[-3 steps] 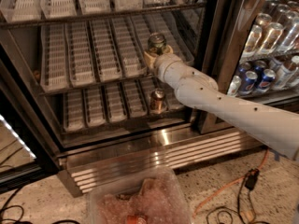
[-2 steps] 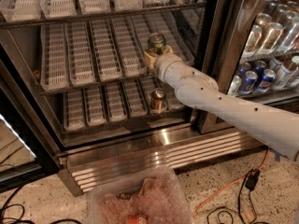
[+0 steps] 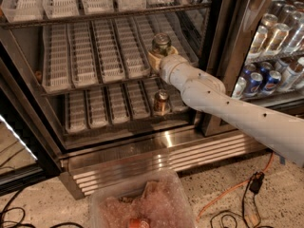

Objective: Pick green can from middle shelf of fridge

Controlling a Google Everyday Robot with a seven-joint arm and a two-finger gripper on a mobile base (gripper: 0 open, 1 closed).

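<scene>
The green can [image 3: 161,43] stands upright near the front right of the middle shelf [image 3: 95,56], on one of its long white lane trays, inside the open fridge [image 3: 142,146]. My gripper [image 3: 157,60] is right at the can's lower body, reaching in from the right on the white arm [image 3: 213,99]. The gripper hides the can's lower half. Only the can's silver top and upper olive body show.
A copper-orange can [image 3: 161,102] stands on the lower rack below my arm. Blue and silver cans [image 3: 266,75] fill the neighbouring cooler at right. A clear plastic bin [image 3: 142,203] sits on the floor in front, with cables [image 3: 247,189] around it.
</scene>
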